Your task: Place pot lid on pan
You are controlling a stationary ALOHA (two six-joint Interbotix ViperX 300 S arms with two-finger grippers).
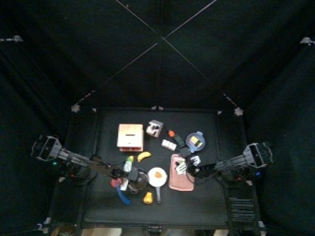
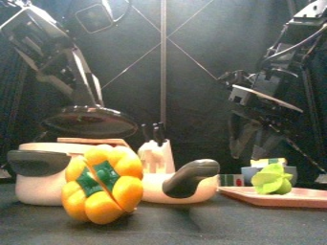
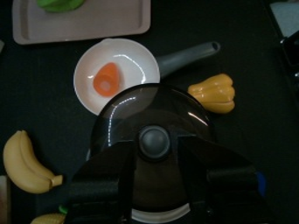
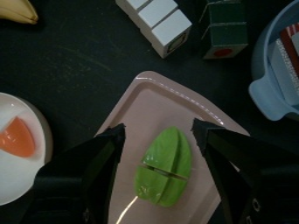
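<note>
Here the left gripper (image 3: 152, 188) holds the pot lid (image 3: 149, 131) flat, knob upward, its jaws closed on the lid's knob at either side; a level hold like this suits lowering it straight onto a round opening. In the left wrist view the lid hangs in the air with its far edge just overlapping the near rim of the white pan (image 3: 114, 74), so it is not yet centred. The pan stands toward the table's front edge, near the middle, with a piece of orange food (image 3: 107, 77) in it and its grey handle (image 3: 187, 58) pointing away toward the yellow pepper (image 3: 214, 92). Judging from this, the lid needs to travel a little farther over the pan before descending.

The right gripper (image 4: 158, 144) hovers with jaws open above the pink tray (image 4: 205, 109) near the table's middle, straddling a green lime-like piece (image 4: 163, 166) without touching it; it seems parked clear of the pan.
</note>
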